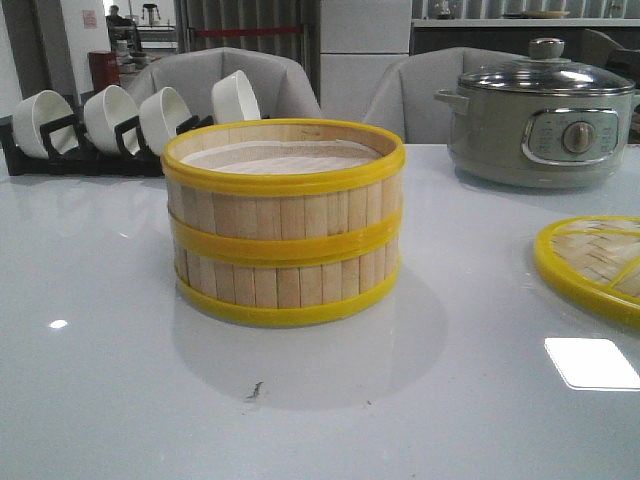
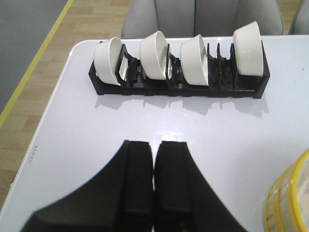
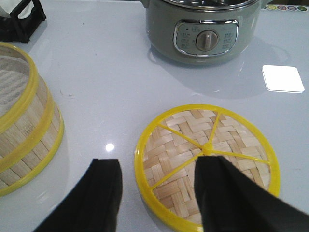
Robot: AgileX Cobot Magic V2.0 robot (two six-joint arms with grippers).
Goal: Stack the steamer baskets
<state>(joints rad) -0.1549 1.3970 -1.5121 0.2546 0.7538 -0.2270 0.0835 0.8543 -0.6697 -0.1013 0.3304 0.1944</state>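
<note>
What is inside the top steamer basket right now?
Inside the upper steamer basket only a whitish liner shows; no food is visible on it. The lower steamer basket is covered by the upper one, so its inside cannot be seen.

baskets: one steamer basket (image 1: 284, 172) stacked on the other (image 1: 287, 280), table (image 1: 120, 400) centre | bowl rack (image 1: 90, 135) behind-left | pot (image 1: 541, 125) behind-right | woven lid (image 1: 592, 265) flat, right of stack, before pot
</note>
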